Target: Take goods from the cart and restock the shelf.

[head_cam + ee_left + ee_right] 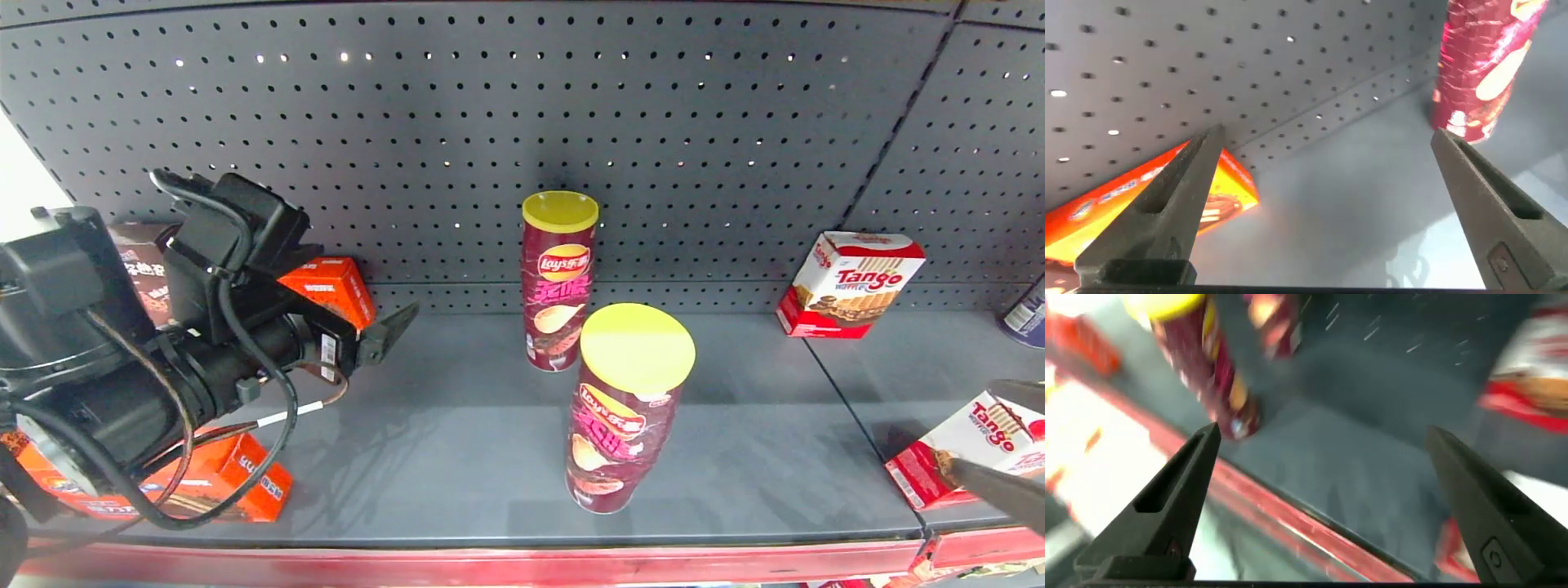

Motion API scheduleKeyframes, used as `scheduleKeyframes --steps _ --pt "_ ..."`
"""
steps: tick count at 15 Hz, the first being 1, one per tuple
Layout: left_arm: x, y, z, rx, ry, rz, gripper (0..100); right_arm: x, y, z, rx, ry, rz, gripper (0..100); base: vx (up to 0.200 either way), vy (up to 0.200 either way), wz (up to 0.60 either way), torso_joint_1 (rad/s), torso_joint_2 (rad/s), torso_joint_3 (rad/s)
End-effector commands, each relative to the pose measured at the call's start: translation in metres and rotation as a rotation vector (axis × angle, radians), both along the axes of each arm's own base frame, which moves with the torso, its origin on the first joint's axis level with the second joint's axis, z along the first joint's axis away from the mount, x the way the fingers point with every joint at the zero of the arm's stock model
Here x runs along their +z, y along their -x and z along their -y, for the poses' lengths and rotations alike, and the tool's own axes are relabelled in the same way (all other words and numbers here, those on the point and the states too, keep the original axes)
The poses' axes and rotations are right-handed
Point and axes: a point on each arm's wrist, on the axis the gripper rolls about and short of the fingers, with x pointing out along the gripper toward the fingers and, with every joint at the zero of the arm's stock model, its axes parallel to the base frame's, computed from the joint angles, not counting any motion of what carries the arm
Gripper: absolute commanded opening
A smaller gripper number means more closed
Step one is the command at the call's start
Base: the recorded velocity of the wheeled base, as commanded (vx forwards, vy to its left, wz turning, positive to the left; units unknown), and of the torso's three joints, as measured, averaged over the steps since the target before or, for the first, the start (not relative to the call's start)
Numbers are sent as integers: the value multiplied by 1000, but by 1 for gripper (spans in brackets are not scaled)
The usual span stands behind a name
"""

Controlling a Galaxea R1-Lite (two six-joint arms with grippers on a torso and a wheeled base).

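Observation:
Two maroon chip cans with yellow lids stand on the grey shelf [457, 441], one at the back [559, 278] and one near the front [624, 408]. My left gripper [371, 322] hovers open over the shelf's left part, beside an orange box [331, 286]. In the left wrist view the open gripper [1327, 135] holds nothing, with the orange box [1143, 204] and a chip can [1482, 65] beyond it. My right gripper [971, 425] is at the shelf's front right, by a wafer box [980, 445]. It [1323, 433] is open and holds nothing, above the shelf's front edge, with the front can [1221, 376] ahead.
A second orange box [220, 482] lies at the front left and a dark box [139, 261] at the back left. Another wafer box [849, 282] leans at the back right, with a blue can [1029, 314] at the far right. A red lip [490, 563] runs along the shelf front.

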Motion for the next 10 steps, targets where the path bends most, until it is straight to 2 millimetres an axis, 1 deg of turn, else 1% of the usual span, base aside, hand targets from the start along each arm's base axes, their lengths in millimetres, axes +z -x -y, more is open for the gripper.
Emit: scheduleKeyframes --steps 1,3,6,8,9,10 --pt "-4 2 -6 18 -4 -9 100 -21 -44 -36 127 113 -167 100 0 0 0 0 0 0" --pt "-7 6 -7 15 -7 -17 100 -27 -54 -49 174 134 -195 100 0 0 0 0 0 0" --pt "-6 5 -7 18 -6 -13 100 -34 -78 -74 191 128 -154 100 0 0 0 0 0 0" --pt "-6 4 -8 24 -7 -12 100 -36 -82 -86 213 128 -138 100 0 0 0 0 0 0" --pt "-6 3 -8 24 -6 -14 100 -39 -81 -96 251 139 -147 100 0 0 0 0 0 0" --pt "-6 3 -8 24 -6 -14 100 -41 -79 -102 270 147 -152 100 0 0 0 0 0 0"
